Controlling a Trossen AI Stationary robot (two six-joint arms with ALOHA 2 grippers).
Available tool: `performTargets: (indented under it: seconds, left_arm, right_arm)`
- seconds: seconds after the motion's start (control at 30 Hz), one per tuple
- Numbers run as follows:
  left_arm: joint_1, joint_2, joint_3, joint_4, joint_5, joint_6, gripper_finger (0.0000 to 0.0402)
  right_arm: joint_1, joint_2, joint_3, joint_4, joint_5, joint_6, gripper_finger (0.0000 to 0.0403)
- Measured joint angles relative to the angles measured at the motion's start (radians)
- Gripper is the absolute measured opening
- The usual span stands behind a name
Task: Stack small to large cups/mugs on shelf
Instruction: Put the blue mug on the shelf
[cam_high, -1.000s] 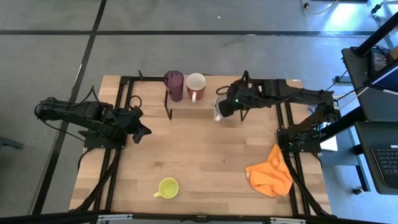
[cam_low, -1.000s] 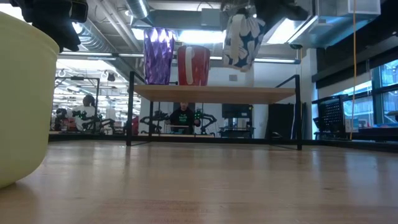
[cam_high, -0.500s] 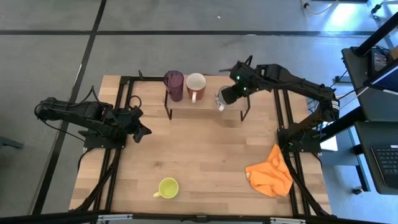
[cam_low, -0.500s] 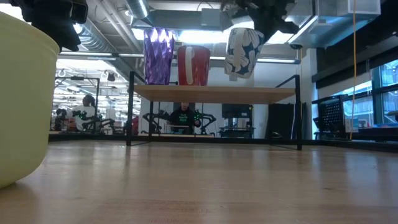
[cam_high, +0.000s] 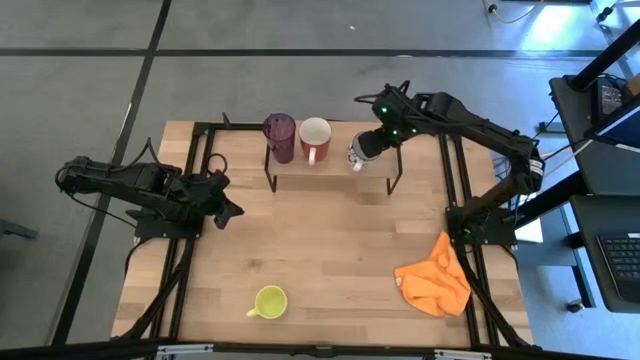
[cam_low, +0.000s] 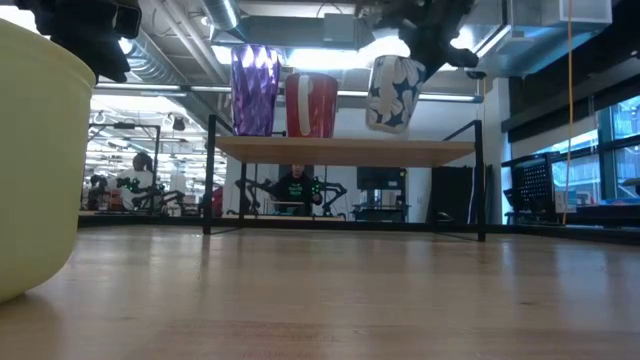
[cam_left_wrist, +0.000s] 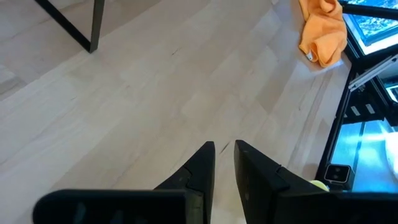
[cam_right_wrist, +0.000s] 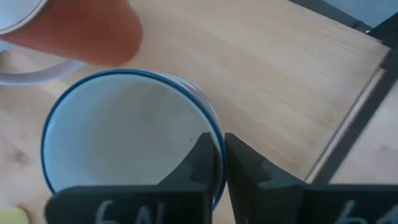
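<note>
We see the shelf (cam_low: 345, 151) already carrying the purple tumbler (cam_low: 255, 90) and red mug (cam_low: 311, 104). The right gripper (cam_high: 372, 146) — pinching the patterned mug's (cam_low: 391, 93) rim — has swung it over the board; lowering comes next. The left gripper (cam_high: 228, 212), slightly parted, waits — empty.

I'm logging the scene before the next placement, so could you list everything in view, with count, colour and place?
Tumbler: one, dark purple, shelf's left end.
Mug: one, reddish-brown, white inside, beside the tumbler.
Patterned mug: one, white and blue, tilted above the shelf, held by its rim.
Yellow-green mug: one, table's near edge.
Shelf: one, light wood, black legs.
Cloth: one, orange, table's right side.
Right gripper: shut on the patterned mug.
Left gripper: empty, over the table's left.
</note>
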Motion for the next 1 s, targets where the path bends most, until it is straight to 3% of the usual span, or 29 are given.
performTargets:
  seconds: [0.47, 1.0]
  left_arm:
    - [0.0, 0.0, 0.0, -0.001, -0.006, -0.032, 0.0055]
    - [0.0, 0.0, 0.0, 0.0, -0.03, -0.034, 0.0055]
  right_arm:
    - [-0.033, 0.089, 0.002, 0.094, -0.068, -0.078, 0.0028]
    - [-0.034, 0.064, 0.0, 0.147, -0.019, -0.089, 0.0047]
